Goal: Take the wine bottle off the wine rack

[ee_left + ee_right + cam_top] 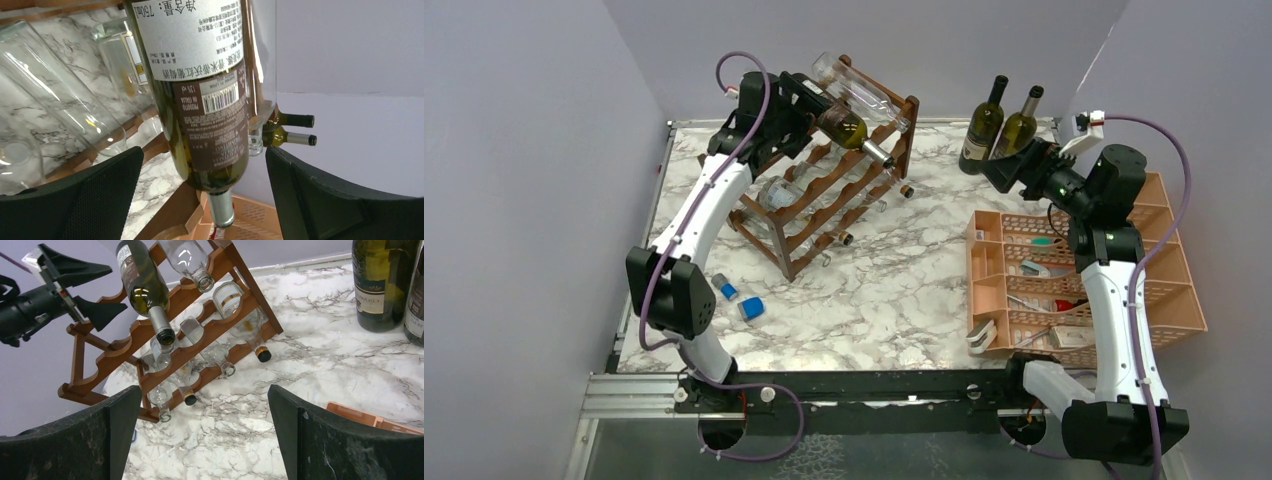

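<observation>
While the left fingers [90, 200] stand wide apart on either side of the wine bottle [844, 125] without touching it, that dark labelled bottle lies on the top tier of the wine rack [908, 140], neck sloping down, at the bench's [904, 280] back left; right fingers [340, 440] also spread wide, holding nothing, beside two upright bottles [984, 130]; orange tray [973, 270] below them.
</observation>
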